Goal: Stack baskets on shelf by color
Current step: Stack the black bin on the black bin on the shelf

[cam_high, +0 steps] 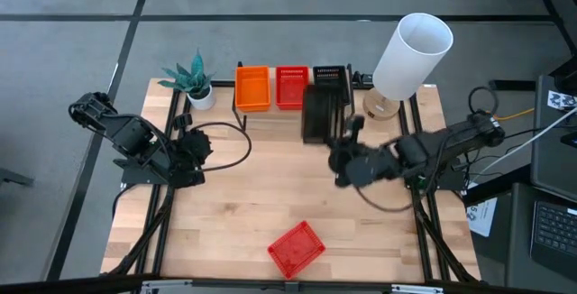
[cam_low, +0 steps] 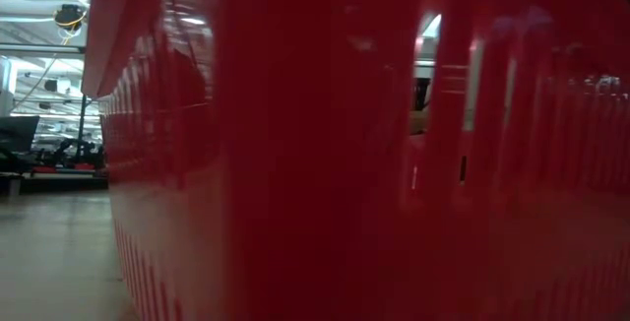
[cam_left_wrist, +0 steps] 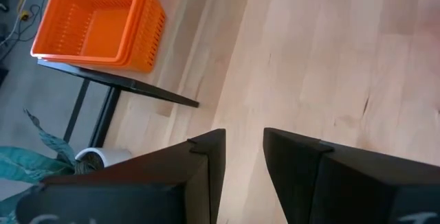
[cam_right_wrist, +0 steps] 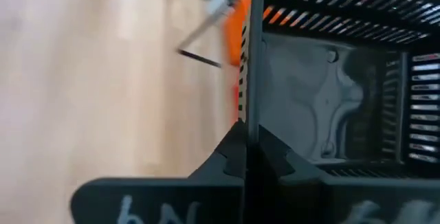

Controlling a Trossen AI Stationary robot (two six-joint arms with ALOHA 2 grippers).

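Observation:
The shelf stands at the table's far edge. On it are an orange stack, a red stack and a black basket. One red basket lies on the tabletop near the front edge and fills the low view. My right gripper is shut on another black basket, just in front of the shelf's right part. My left gripper is open and empty over the table's left part. The orange stack also shows in the left wrist view. My right gripper pinches one thin side wall of the black basket, one finger inside the basket and one outside. The fingers come from the table's right side, slanting toward the far edge. The basket's hollow faces the camera. Whether it is clear of the shelf does not show.
A white lamp shade leans over the table's far right corner, close to the black baskets. A small potted plant stands at the far left beside the shelf. Bare wood lies in the table's middle.

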